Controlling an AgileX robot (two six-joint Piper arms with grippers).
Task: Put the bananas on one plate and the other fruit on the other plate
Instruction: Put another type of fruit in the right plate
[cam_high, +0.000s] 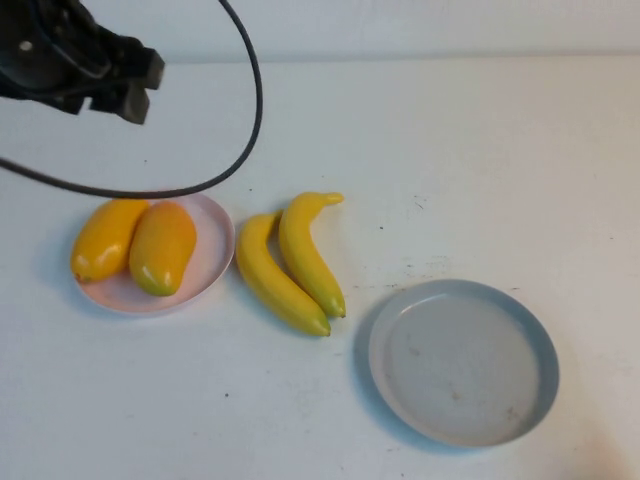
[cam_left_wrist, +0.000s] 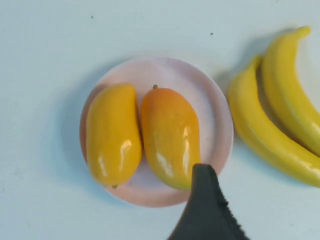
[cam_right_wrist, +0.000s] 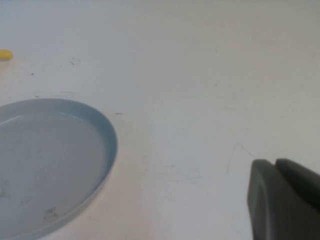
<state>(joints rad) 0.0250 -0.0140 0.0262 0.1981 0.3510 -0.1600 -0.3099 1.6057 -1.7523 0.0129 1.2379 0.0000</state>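
Note:
Two orange-yellow mangoes lie side by side on the pale pink plate at the left. Two yellow bananas lie on the table between the plates, touching each other. The grey-blue plate at the front right holds nothing. My left gripper hovers high at the back left, behind the pink plate, open and empty. In the left wrist view one dark finger shows over the mangoes and the plate. My right gripper is shut and empty above bare table beside the grey-blue plate.
A black cable loops from the left arm over the table behind the pink plate. The right arm is outside the high view. A banana tip shows at the edge of the right wrist view. White table lies behind and right of the plates.

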